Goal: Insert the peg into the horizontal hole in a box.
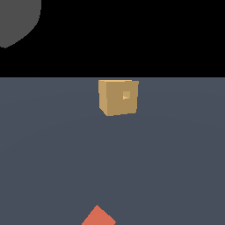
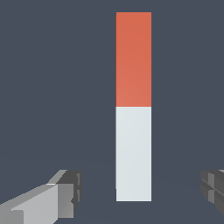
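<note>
The box point(image 1: 117, 97) sits far back on the table point(image 1: 48, 149), hole point(image 1: 126, 95) facing the camera; the gripper point(image 2: 140, 192) hovers wide open, empty, straddling the peg point(image 2: 133, 107); its long axis crosses the finger line.

Tan box point(image 1: 117, 97) stands well apart from what looks like the peg point(image 1: 98, 216).

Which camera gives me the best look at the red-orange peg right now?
The wrist view. It shows the whole plain matte bar, red-orange at one end and white at the other, lying on the dark grey surface between the open end effector fingers, untouched. The exterior view catches only a red-orange corner at its bottom edge.
</note>
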Available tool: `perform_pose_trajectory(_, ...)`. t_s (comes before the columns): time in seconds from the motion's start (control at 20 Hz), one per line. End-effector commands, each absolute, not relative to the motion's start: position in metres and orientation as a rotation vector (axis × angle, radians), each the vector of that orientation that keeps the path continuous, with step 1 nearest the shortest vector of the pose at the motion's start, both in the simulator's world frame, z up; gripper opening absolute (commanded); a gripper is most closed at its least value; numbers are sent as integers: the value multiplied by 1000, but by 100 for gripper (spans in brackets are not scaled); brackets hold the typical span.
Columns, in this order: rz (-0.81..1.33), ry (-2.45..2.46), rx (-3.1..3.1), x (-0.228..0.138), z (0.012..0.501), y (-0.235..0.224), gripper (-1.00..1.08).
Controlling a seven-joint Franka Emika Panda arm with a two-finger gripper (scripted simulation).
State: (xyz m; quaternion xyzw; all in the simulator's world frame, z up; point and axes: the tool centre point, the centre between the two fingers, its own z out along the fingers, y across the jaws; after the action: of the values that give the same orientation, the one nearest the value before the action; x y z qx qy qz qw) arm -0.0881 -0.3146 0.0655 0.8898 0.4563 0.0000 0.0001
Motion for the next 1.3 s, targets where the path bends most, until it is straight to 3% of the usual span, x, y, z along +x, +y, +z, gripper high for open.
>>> perform_pose_trajectory(0.0,-1,1432,2796,-89,65,-315,100)
perform_pose_trajectory(0.8,0,1437,2794,-88,16,-313,100)
perform_pose_trajectory(0.85,0,1437,2794,-88,16,-313,-100)
perform_pose_trajectory(1.25,0,1437,2794,-88,16,-313,-100)
